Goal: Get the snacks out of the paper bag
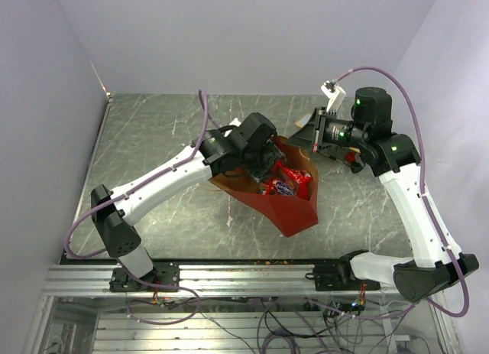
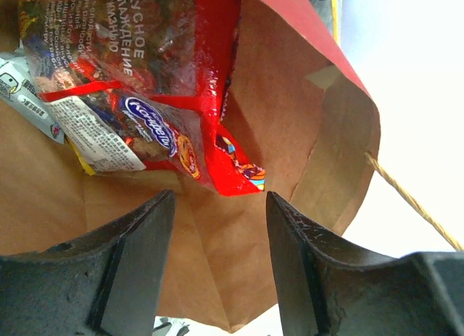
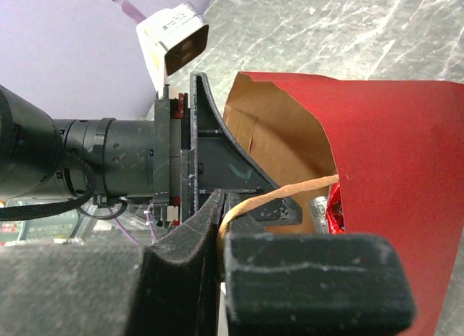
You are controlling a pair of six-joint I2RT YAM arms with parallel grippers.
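Observation:
The paper bag (image 1: 294,212) stands mid-table, its mouth facing up. Inside it are the snacks: a large red chip bag (image 1: 289,182), seen close in the left wrist view (image 2: 145,67), with a white packet (image 2: 25,93) and a yellow edge (image 2: 83,162) beside it. My left gripper (image 1: 265,161) is at the bag's mouth, open and empty (image 2: 220,205), just short of the red chip bag. My right gripper (image 1: 315,142) is shut (image 3: 223,205) on the bag's thin loop handle (image 3: 290,192) and holds the mouth up.
The grey marbled table (image 1: 153,132) has purple walls at the back and sides. The left arm's wrist and finger (image 3: 217,144) stand close in front of my right gripper at the bag's opening (image 3: 283,144). Small crumbs lie along the near edge (image 1: 267,260).

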